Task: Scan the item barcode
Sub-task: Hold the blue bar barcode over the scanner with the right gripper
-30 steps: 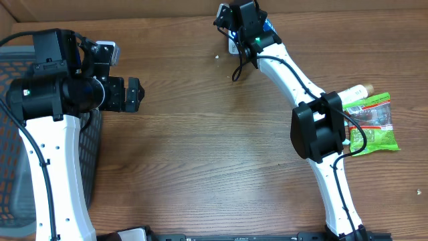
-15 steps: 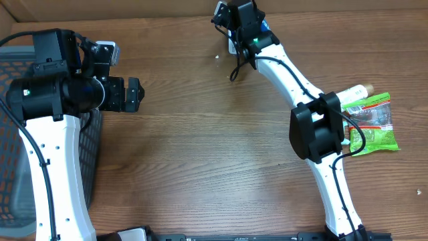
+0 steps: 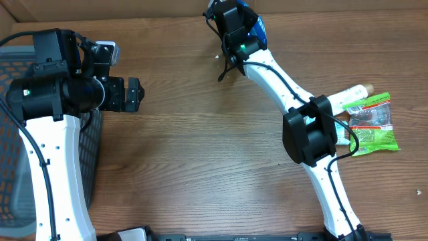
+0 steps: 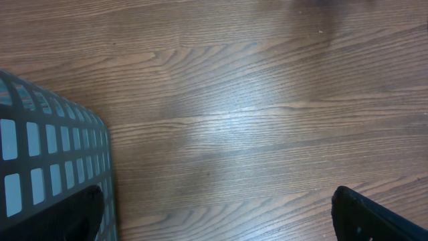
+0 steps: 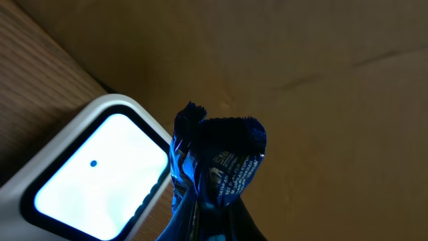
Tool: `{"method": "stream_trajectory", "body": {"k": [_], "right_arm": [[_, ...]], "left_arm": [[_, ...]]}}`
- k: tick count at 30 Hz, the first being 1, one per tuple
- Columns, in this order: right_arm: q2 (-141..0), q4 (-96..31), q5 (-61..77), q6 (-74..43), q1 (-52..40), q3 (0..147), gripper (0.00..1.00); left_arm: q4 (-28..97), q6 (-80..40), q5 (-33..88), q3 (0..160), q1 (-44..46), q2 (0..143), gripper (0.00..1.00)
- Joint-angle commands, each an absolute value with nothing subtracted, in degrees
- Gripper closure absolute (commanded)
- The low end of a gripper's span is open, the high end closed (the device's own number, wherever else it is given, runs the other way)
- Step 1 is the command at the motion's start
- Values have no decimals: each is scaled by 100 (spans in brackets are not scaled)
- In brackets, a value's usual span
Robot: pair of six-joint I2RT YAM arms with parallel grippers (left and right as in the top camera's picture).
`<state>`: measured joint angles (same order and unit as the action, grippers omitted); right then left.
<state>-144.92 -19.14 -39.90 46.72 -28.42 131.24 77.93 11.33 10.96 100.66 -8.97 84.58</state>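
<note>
Blue packet — pinched in the closed right gripper beside the lit scanner, far edge of table; best turned barcode-first, squarely to the glass — left gripper wide open, empty.

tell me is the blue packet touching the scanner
Cannot tell. In the right wrist view the packet overlaps the scanner, hiding any gap.

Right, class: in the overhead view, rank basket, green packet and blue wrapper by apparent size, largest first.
1. basket, though partly covered.
2. green packet.
3. blue wrapper, only partly visible.
</note>
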Motion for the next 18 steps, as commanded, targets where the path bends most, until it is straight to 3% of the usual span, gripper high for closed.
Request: {"method": "stream_trajectory", "body": {"k": [1, 18], "right_arm": [[-14501, -1850, -4576, 4344, -2847, 13198, 96], [-14936, -1590, -4952, 4805, -2998, 12958, 96]], "left_arm": [[7773, 1160, 1144, 10099, -897, 8508, 0], [7773, 1160, 1144, 10099, -897, 8508, 0]]}}
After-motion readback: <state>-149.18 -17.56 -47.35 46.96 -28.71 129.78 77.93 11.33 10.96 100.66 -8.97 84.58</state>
